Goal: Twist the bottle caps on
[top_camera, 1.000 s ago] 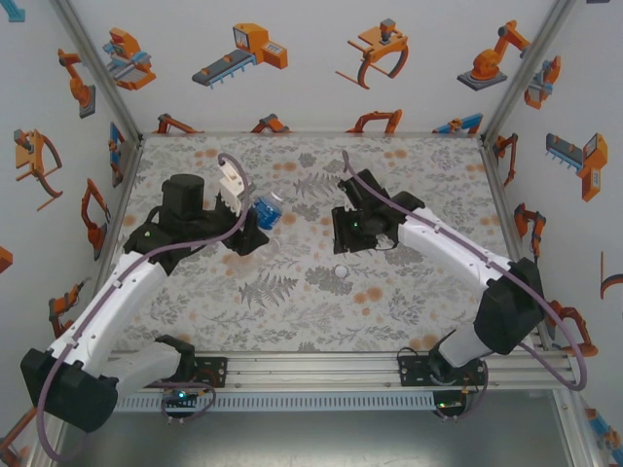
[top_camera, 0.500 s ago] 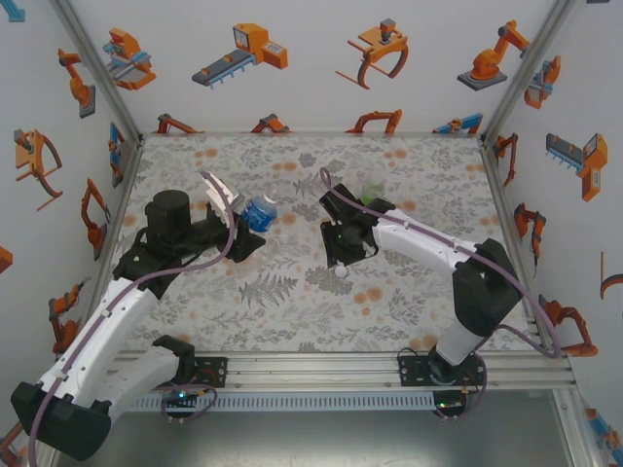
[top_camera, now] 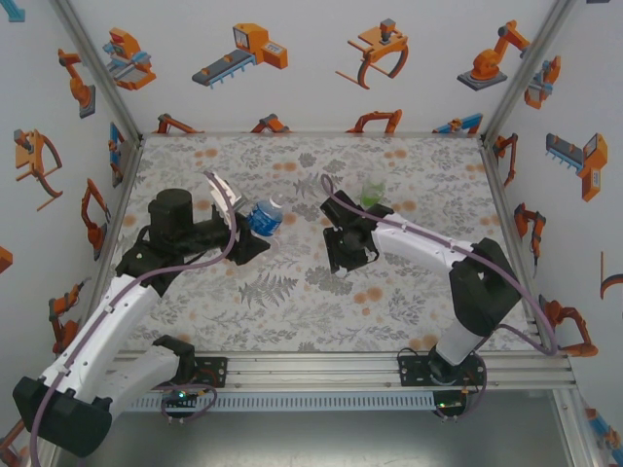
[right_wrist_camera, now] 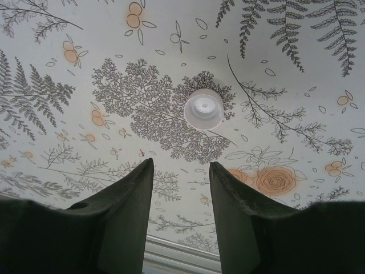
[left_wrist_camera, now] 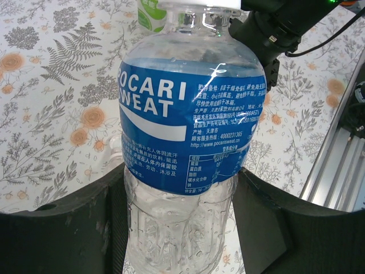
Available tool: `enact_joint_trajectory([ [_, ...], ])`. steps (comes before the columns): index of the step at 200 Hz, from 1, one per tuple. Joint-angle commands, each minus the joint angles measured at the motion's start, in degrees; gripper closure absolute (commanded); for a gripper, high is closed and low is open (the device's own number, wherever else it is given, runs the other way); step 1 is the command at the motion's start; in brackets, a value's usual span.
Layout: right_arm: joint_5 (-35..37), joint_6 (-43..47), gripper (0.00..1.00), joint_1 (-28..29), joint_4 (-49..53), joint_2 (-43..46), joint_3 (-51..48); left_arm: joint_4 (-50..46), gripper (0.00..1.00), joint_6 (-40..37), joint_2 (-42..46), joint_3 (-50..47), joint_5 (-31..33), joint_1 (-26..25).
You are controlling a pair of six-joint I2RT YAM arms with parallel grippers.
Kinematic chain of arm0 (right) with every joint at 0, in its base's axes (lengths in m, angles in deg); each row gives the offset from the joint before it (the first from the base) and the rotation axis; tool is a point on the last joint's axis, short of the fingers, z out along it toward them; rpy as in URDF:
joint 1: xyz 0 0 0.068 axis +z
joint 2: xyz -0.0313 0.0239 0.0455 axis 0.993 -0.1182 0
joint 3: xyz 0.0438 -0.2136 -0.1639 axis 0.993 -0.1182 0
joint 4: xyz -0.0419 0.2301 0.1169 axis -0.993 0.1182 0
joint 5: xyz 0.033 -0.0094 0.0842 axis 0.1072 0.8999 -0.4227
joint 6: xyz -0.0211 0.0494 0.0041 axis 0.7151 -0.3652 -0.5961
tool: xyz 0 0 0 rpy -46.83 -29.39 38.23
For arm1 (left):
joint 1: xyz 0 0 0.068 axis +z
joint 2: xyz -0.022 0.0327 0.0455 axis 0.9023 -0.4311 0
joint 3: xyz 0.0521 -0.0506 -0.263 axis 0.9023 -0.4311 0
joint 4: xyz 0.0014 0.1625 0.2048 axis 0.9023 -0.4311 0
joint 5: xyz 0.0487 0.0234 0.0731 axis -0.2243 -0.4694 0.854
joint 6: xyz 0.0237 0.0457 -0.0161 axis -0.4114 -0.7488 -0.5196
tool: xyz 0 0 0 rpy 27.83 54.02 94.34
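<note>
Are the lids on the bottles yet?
Not yet. Nothing looks clearly done: I can't tell whether the blue-label bottle is capped. In hand: the left gripper clamps that bottle, and the right gripper hangs open over a loose cap on the table. Still to do: picking up that cap and screwing it on.

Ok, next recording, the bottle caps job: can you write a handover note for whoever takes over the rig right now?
Left gripper: shut on the Pocari Sweat bottle, gripping its clear lower body below the blue label.
Right gripper: open and empty, hovering over a loose white cap that lies on the table just ahead of its fingertips.
Green-labelled bottle: stands beyond the right gripper.
Done: one bottle is in hand. Whether its neck already carries a cap is cut off at the frame edge.
Left: pick up the loose cap and screw it on, then check the other bottle.
</note>
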State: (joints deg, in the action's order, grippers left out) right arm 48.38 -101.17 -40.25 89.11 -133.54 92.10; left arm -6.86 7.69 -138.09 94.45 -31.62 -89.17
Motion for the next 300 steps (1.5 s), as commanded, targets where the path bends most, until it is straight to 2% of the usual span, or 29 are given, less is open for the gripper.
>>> enact_joint_trajectory([
  [1,1.11,-1.04,0.56,0.54,-0.81,-0.18,-1.37,1.24,1.00,-0.76,-0.32,0.45,-1.61,0.19],
  [300,4.64,-0.54,0.54,0.53,-5.99,-6.67,0.92,0.48,1.00,-1.17,-1.63,0.80,-0.16,0.20],
])
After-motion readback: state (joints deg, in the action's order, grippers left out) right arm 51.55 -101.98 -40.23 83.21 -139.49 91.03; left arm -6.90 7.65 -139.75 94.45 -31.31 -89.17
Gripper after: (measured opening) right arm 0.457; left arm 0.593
